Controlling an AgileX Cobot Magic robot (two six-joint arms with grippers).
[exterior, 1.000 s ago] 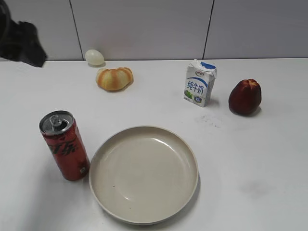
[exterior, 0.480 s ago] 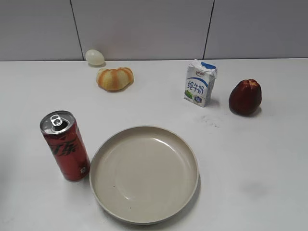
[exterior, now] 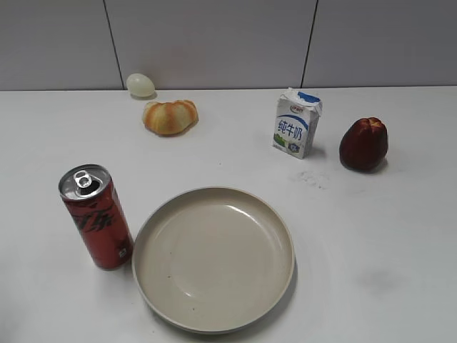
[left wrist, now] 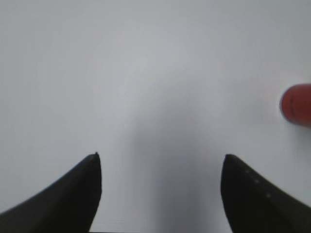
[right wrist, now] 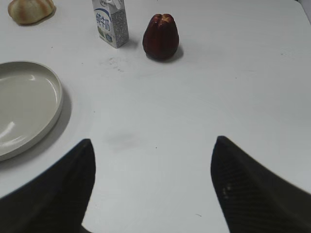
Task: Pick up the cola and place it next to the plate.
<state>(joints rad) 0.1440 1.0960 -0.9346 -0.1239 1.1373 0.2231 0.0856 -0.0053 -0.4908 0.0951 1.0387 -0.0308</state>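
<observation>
- The tall slim red cola can with black lettering and a silver pull-tab top (exterior: 96, 216) stands upright on the white worktop (exterior: 371, 236), at the front left
- It sits just beside the left rim of the large round cream plate (exterior: 213, 258); whether can and rim actually touch, I cannot tell from here
- The plate lies flat with nothing in it
- Further back, a small white-and-blue milk carton (exterior: 298, 122) stands upright, with a dark red waxy fruit (exterior: 363, 143) near it on the right
- A ridged orange-and-cream bun-like piece (exterior: 170, 116) lies at the back left, and a pale egg-shaped object (exterior: 141, 85) rests just behind it by the wall
- No arm shows in the exterior view
- The left gripper (left wrist: 160, 158) hangs over bare worktop, its dark jaws spread wide with nothing between them; a blurred red end of the can shows at the right edge of the left wrist view
- The right gripper (right wrist: 154, 141) hangs over bare worktop to the right of the plate, jaws wide apart and holding nothing, well apart from carton and fruit
</observation>
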